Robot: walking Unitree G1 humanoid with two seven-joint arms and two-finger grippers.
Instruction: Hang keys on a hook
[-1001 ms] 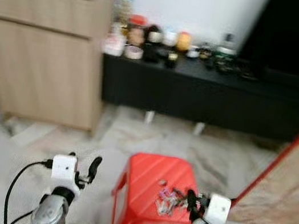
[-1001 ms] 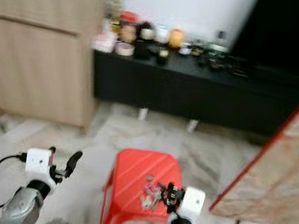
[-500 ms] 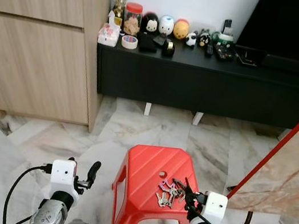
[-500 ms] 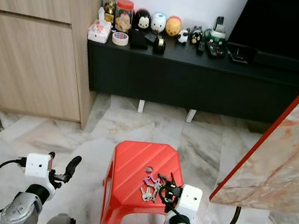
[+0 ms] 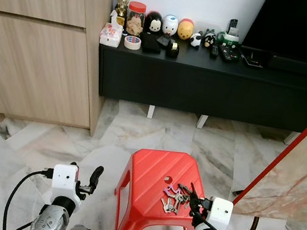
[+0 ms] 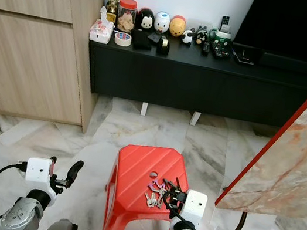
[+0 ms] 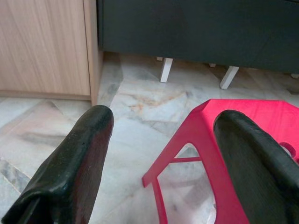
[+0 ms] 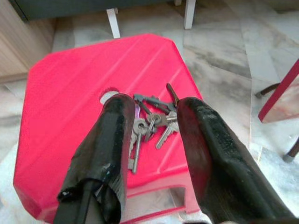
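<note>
The keys (image 8: 152, 122), a small bunch of grey metal blades on a ring with a purplish tag, lie flat on the red stool (image 5: 151, 177), on the side of its top nearest the right end effector (image 5: 193, 200). Seen from that wrist, the bunch sits straight ahead of and below the two black fingers (image 8: 110, 149), framed in the gap between them, with most blades fanning roughly along the fingers' own direction. The right end effector is spread moderately wide and has hold of nothing; it hovers well above the stool's top, apart from the keys. It is clearly the nearer arm. The left end effector (image 5: 94, 177) hangs well off to the far side of the stool over the marble floor (image 5: 28, 152), its fingers wide apart and empty. The stool is glossy moulded plastic with shallow diagonal ribs and a round hole (image 8: 108, 95) just beyond the keys. No hook can be made out.
</note>
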